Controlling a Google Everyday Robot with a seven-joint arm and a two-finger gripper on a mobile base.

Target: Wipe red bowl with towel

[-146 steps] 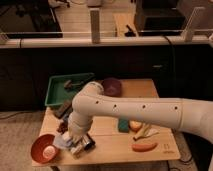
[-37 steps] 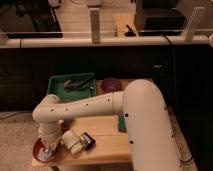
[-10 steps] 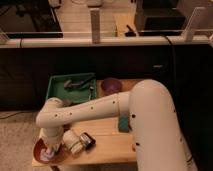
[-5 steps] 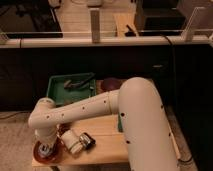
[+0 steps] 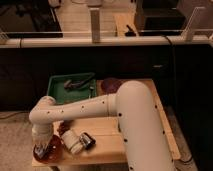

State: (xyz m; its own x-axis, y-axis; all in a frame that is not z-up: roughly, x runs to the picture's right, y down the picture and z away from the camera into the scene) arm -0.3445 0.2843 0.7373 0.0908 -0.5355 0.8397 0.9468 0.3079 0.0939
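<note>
At the table's (image 5: 104, 131) front left corner sits the red bowl (image 5: 50, 151). The gripper (image 5: 42, 147) is lowered into it; it is closed, but whether it is holding anything thin cannot be told. Just right of the bowl lies a white cylinder (image 5: 72, 140) with a black end. Farther back, a green tray (image 5: 72, 90) fills the rear left corner, with a maroon dish (image 5: 110, 86) beside it.

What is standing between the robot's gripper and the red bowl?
Nothing visible. The gripper is down at the red bowl, at the front left corner of the table, with a pale patch there that may be the towel. The white cylinder lies beside the bowl, not between.
</note>
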